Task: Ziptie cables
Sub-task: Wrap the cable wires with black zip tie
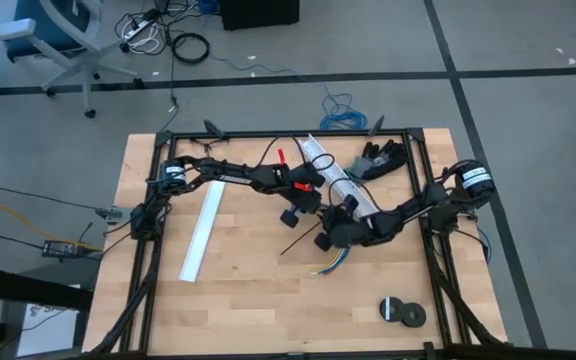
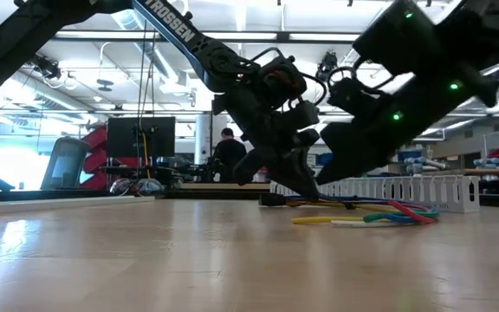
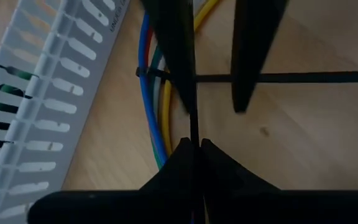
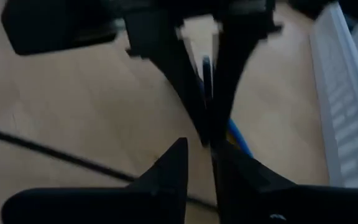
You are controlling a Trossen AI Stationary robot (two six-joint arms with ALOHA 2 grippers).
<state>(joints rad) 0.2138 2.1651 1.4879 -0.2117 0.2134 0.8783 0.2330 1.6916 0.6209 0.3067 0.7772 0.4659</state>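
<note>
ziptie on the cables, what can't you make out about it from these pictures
- Thin black plastic ziptie: left wrist view shows it crossing the coloured wire bundle; its far side lies under the wires.
- Left gripper: shut on a thin dark strand whose upper end is hidden behind the other gripper's fingers.
- High view: both arms cover the bundle.
- Right gripper: blurred.

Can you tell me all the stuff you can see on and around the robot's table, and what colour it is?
cables: one bundle, blue, yellow, green and red wires, middle of the table under both grippers
ziptie: one, black, looped around the cables, its tail lying across the wood
slotted channel: one, white, right beside the cables
flat strip: one, white, left part of the table
tape rolls: two, black, near right corner
glove: one, dark, far edge
table: one, light wood
person: one, dark clothes, far back in the room
left gripper: one, black, shut on the ziptie
right gripper: one, black, at the cables
</note>
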